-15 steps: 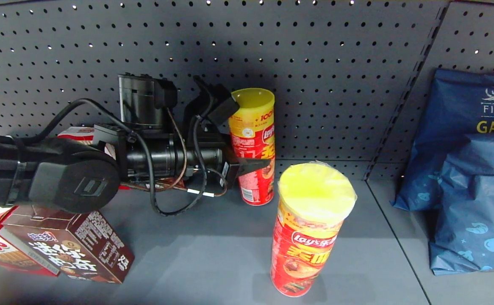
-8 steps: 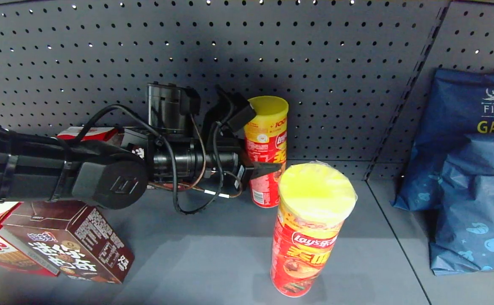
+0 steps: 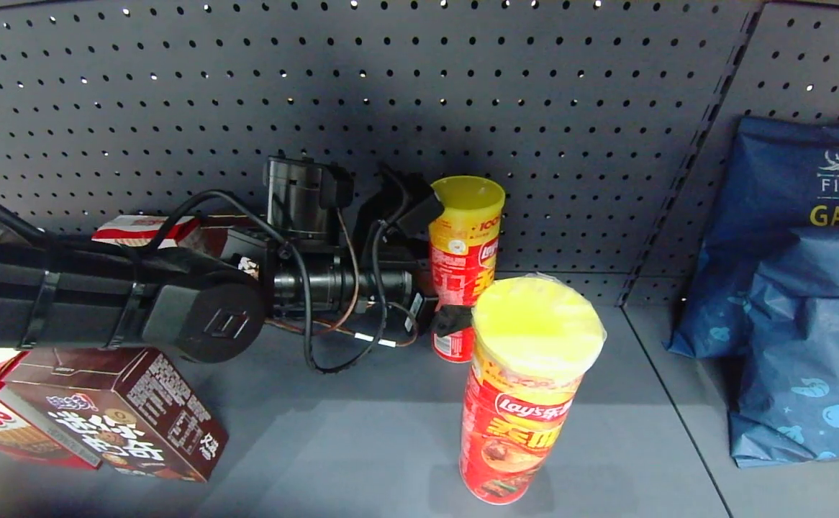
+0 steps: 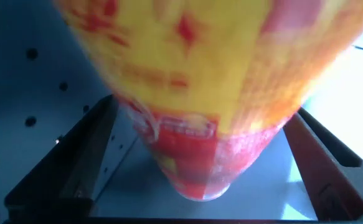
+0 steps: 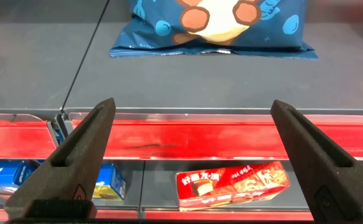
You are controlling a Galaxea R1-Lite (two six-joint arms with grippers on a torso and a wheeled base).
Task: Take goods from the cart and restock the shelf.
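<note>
A red chips can with a yellow top [image 3: 466,244] stands upright at the back of the grey shelf [image 3: 362,439], close to the pegboard wall [image 3: 391,86]. My left gripper [image 3: 459,288] comes in from the left and is open around its lower half; one finger [image 3: 452,319] shows in front. From the left wrist the same can [image 4: 197,137] sits between the two fingers of the left gripper [image 4: 197,171], base near the shelf floor. A second chips can with a yellow lid [image 3: 527,388] stands just in front and to the right. My right gripper [image 5: 193,162] is open and holds nothing.
Blue snack bags [image 3: 801,288] fill the shelf's right side. A brown box [image 3: 114,414] and red-and-white boxes [image 3: 146,226] lie at the left. Before the right gripper are a red rail [image 5: 187,140], a blue bag [image 5: 215,25] above and a red box [image 5: 231,183] below.
My left arm has carried the back can to the right and slightly down along the pegboard, so it now stands right behind the front can. The front can stayed put.
</note>
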